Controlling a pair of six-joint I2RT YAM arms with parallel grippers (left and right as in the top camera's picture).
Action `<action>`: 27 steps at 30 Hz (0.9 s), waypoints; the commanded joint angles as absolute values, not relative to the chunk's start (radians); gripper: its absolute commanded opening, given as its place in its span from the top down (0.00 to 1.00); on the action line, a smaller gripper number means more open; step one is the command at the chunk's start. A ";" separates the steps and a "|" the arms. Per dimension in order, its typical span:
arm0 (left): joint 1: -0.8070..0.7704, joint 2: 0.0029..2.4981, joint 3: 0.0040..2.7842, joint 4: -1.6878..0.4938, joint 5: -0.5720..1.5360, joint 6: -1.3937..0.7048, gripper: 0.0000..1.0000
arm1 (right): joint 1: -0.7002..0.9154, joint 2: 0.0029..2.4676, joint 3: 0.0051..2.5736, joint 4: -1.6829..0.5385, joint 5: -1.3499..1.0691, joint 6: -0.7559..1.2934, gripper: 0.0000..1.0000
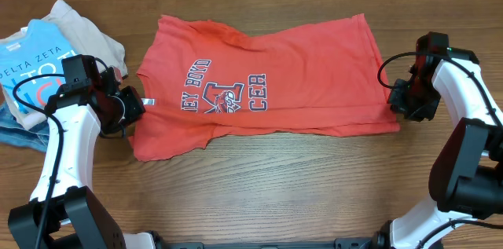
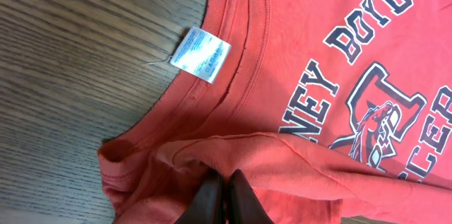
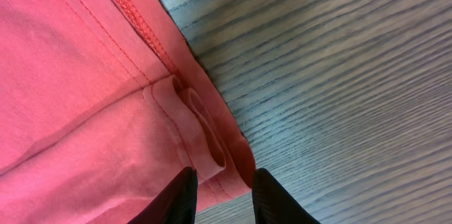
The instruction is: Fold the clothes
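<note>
The coral-red T-shirt (image 1: 259, 76) lies flat and sideways on the table, collar to the left and hem to the right, its navy-and-white lettering (image 1: 228, 92) facing up. My left gripper (image 1: 132, 109) is at the collar's near shoulder. In the left wrist view its jaws (image 2: 224, 180) are shut on a raised fold of the T-shirt (image 2: 296, 54), just below the white neck label (image 2: 201, 54). My right gripper (image 1: 399, 101) is at the near hem corner. There its fingers (image 3: 224, 178) stand open, straddling the rolled hem edge of the T-shirt (image 3: 70, 97).
A pile of other clothes lies at the far left: a bright blue T-shirt (image 1: 31, 64), a beige garment (image 1: 82, 29) and blue jeans (image 1: 16, 131). The left arm stands right beside this pile. Bare wooden table (image 1: 314, 186) runs along the front.
</note>
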State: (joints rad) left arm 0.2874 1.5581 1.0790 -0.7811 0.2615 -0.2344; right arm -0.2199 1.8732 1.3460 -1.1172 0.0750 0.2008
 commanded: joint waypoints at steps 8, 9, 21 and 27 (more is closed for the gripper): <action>0.280 1.565 1.075 -0.781 0.259 -0.244 0.96 | -0.217 1.972 1.334 -1.095 0.015 0.209 0.71; 0.280 1.565 1.075 -0.781 0.259 -0.244 0.96 | -0.217 1.972 1.334 -1.093 0.016 0.209 0.78; 0.281 1.564 1.083 -0.762 0.263 -0.244 0.96 | -0.220 1.888 1.501 -1.202 0.013 0.209 0.96; 0.281 1.563 1.092 -0.756 0.263 -0.244 0.96 | -0.220 1.863 1.550 -1.217 0.013 0.205 0.96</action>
